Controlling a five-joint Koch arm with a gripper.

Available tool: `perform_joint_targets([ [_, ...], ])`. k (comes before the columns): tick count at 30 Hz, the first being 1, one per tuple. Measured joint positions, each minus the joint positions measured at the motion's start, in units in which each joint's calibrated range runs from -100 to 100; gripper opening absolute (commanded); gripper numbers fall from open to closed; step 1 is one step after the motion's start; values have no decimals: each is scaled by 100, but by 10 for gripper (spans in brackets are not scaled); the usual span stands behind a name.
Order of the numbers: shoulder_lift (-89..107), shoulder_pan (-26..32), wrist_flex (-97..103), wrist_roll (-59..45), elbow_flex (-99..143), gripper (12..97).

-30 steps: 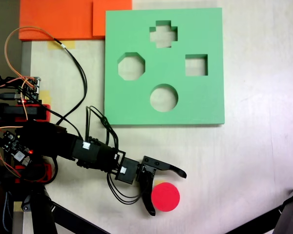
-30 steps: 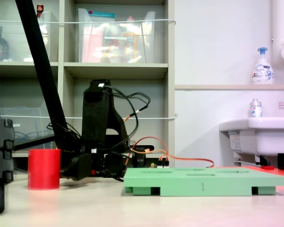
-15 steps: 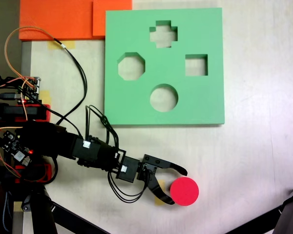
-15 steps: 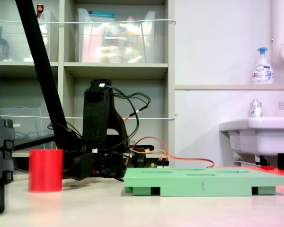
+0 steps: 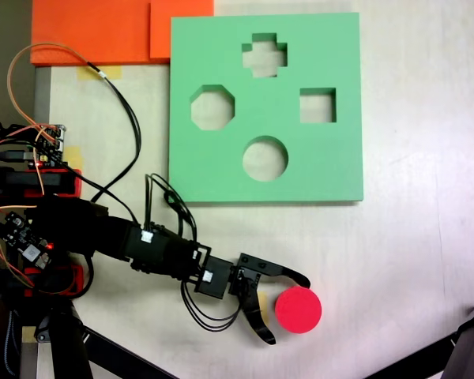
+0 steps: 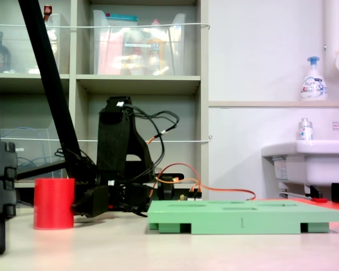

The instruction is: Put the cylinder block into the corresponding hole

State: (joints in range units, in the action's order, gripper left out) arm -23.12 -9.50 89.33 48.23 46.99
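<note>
- The short red foam cylinder block (image 5: 298, 309) stands upright on the pale worktop (image 5: 411, 260), well apart from the square green foam board (image 5: 332, 170), so the placing itself has not begun.
- In the top-down fixed view the block lies toward the lower right, below the board's lower edge; in the low side-on fixed view it sits at the left (image 6: 54, 203), with the board lying flat to its right (image 6: 243, 217).
- The black tool (image 5: 288, 309) is spread wide, its two curved jaws reaching toward the block from the left. The upper tip comes to the block's rim and the lower tip stops short of it. Nothing is gripped.
- Judged from this, what is left is the whole of the work: closing on the block, lifting it, carrying it to the circular cutout (image 5: 265, 159) and lowering it in.
- That round hole is the one nearest the board's lower edge and looks about as wide as the block's flat round top; the octagonal (image 5: 212, 107), square (image 5: 317, 106) and cross-shaped (image 5: 264, 55) cutouts lie farther up.
- Board and block both look matte and soft-edged, as foam does. The worktop is smooth and lightly scuffed.
</note>
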Motion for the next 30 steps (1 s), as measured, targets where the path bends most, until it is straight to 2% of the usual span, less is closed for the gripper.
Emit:
perform_joint_targets([
  [8,-178,59,-411,0,-774,672],
  [12,-178,83,-587,0,-843,528],
  [17,-178,103,-587,10,-853,432],
  [23,-178,122,-587,10,-853,380],
  [26,-178,132,-578,10,-843,325],
  [30,-137,142,-578,10,-715,323],
])
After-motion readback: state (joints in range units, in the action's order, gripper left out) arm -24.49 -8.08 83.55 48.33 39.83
